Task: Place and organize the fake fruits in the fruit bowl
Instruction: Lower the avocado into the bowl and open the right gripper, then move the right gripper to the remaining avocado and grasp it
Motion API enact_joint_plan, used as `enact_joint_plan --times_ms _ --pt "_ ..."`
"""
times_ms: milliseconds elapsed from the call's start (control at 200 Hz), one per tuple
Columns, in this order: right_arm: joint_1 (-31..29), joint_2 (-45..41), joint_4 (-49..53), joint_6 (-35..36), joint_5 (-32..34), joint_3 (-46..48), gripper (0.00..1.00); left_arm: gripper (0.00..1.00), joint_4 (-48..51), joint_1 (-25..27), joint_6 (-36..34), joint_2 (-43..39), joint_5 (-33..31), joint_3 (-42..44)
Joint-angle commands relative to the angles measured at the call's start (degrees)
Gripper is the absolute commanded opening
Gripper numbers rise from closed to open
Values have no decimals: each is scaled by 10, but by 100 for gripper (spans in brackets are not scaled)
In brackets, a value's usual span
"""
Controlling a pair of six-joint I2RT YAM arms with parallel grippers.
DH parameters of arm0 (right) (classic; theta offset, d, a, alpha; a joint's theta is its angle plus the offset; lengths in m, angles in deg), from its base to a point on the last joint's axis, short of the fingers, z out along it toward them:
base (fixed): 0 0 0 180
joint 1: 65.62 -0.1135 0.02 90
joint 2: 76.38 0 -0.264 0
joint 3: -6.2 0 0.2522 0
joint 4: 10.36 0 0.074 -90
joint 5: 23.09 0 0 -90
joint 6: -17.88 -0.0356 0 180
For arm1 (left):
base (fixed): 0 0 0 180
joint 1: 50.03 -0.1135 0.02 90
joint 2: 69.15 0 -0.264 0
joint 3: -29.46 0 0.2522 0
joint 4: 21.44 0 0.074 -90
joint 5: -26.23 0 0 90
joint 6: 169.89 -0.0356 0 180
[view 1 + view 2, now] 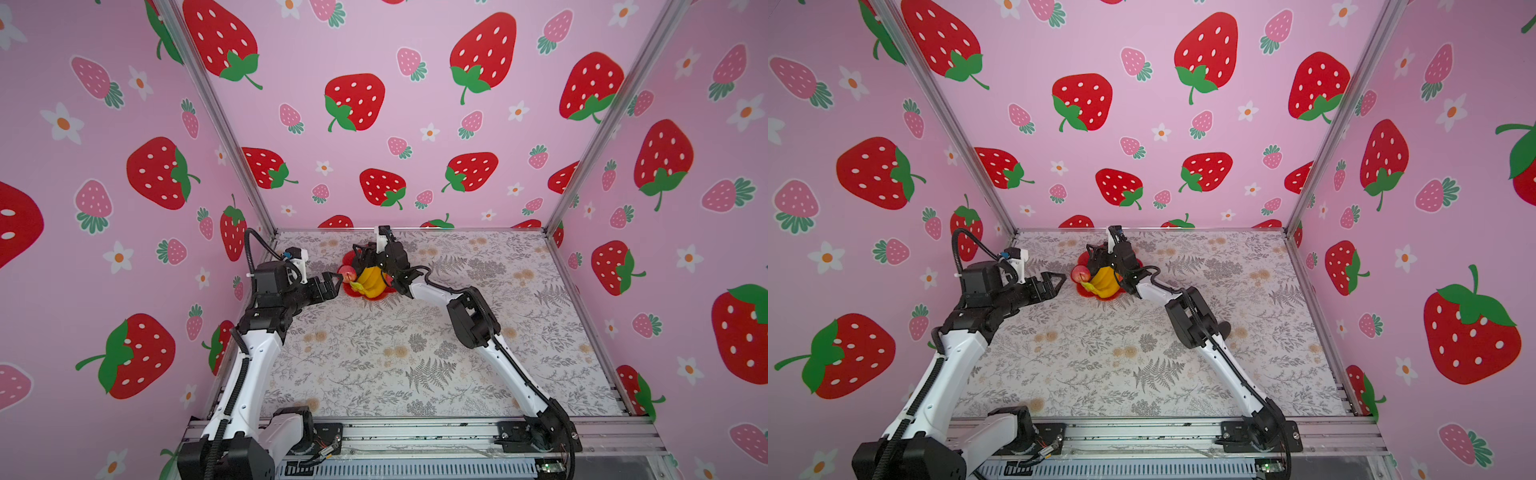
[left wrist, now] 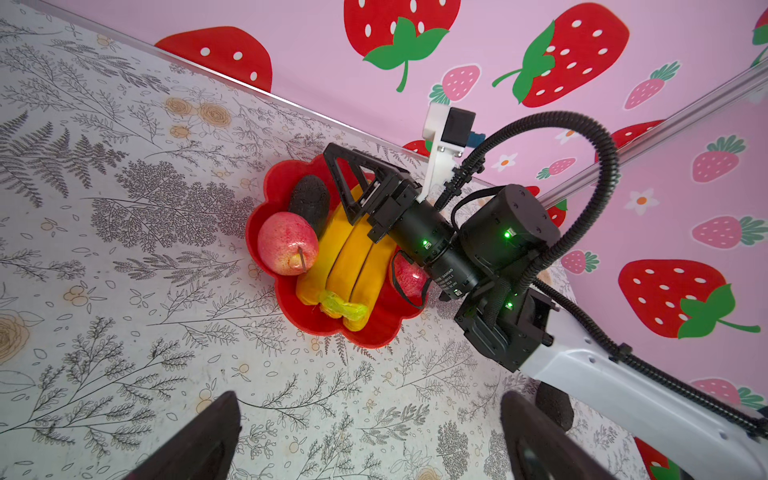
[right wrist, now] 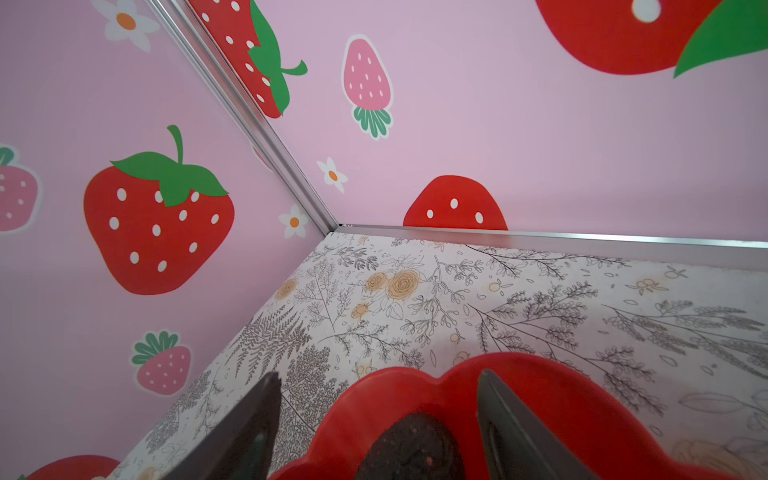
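Table: floral print, carries everything below.
Bowl: red, flower-shaped, flat on the table near the far edge, left of the middle, towards the far-left corner.
Banana: bunch lying across the middle of the bowl, stem end towards the near rim.
Apple 1: in the bowl, at its left rim, touching the banana; stem visible.
Apple 2: in the bowl on the other side of the banana, partly hidden behind the right arm.
Dark fruit 1: in the bowl at its far side, touching apple 1 and the banana.
Dark fruit 2: outside the bowl, on the table about mid-table, well apart from the bowl, just beside the right arm and partly under it.
Count: 4 of 5 fruits in the bowl, 1 on the table.
Right pincer: over the far part of the bowl, jaws apart to a fair width.
Right pincer contact: its fingers are above dark fruit 1, which rests on the bowl floor. Nothing clamped or lifted.
Left pincer: jaws spread fully apart, empty, tips towards the bowl. It hovers above the table just beside the bowl's left rim. In a top view a gap shows between its tips and the rim.
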Motion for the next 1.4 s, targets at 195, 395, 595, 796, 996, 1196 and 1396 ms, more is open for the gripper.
enact_joint_plan --times_ms 195,395,595,796,996,1196,1396 --pt "3 -35 -13 5 -16 -17 77 99 -13 -5 0 -18 19 10" --pt "4 -147 -13 42 -31 68 79 99 -14 -6 -4 -27 25 10" --pt "22 -405 14 59 51 386 91 99 -19 13 -5 -19 90 12" --pt "48 -657 209 -1 193 705 93 99 57 160 -73 6 59 -21" --pt "70 -874 382 -75 268 899 93 99 80 257 -101 26 69 -32" --pt "70 -934 497 -110 229 940 93 99 89 298 -113 21 66 -29" --pt "56 -940 585 -186 296 948 95 99 84 300 -114 11 63 -22"
